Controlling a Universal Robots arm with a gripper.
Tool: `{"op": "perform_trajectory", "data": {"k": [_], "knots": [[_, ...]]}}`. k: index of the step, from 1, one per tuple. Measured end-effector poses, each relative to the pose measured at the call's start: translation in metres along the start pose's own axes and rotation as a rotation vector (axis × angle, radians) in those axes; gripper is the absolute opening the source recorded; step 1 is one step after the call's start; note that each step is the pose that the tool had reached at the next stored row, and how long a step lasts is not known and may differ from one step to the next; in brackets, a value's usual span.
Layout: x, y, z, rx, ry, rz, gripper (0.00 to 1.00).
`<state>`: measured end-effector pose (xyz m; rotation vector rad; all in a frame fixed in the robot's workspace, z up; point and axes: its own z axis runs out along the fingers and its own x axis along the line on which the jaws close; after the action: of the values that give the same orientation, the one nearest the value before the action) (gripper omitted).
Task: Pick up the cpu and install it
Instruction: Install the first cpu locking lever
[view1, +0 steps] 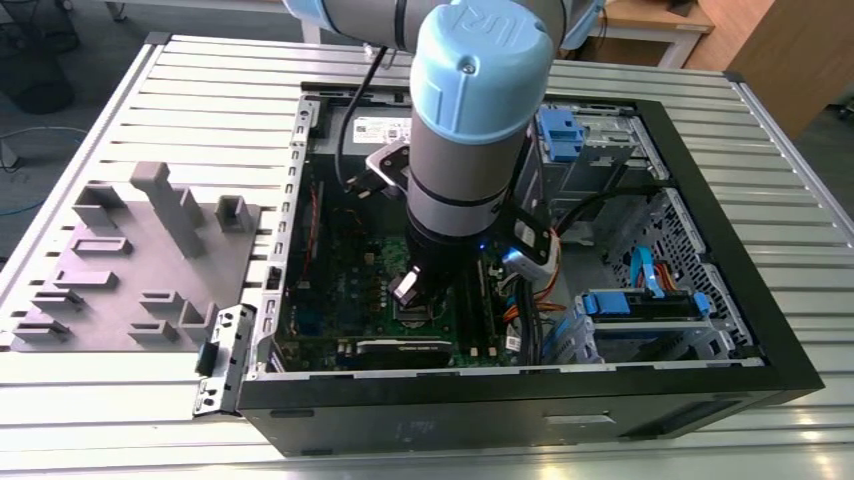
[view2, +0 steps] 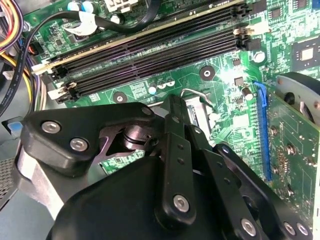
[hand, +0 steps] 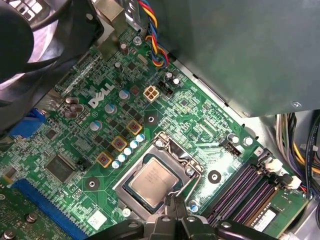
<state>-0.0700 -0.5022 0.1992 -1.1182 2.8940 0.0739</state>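
Black claw (hand: 172, 212) linkage crowds your first wrist view, poised just above the cpu (hand: 152, 181), which already sits flat in the motherboard (hand: 100, 120) socket (its metal frame looks unlatched). You cannot tell whether the claw is open or closed.

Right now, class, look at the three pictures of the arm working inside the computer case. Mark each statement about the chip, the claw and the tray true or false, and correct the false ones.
1. The chip lies flat in the socket frame on the green board. True.
2. The claw hangs over the grey tray. False: it is down inside the computer case, right beside the chip.
3. The tray sits outside the case, on the exterior view's left. True.
4. The chip rests in the tray. False: it is in the socket.
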Motion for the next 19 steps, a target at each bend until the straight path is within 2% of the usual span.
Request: {"op": "perform_trajectory", "data": {"k": [7,14,19], "knots": [[0.0008,-0.0006,0.0069,0.0003,0.0002,0.0,0.11],[0.0008,-0.0009,0.0112,0.0005,0.0004,0.0,0.11],[0.0,-0.0014,0.0116,0.0025,0.0045,0.0,0.11]]}}
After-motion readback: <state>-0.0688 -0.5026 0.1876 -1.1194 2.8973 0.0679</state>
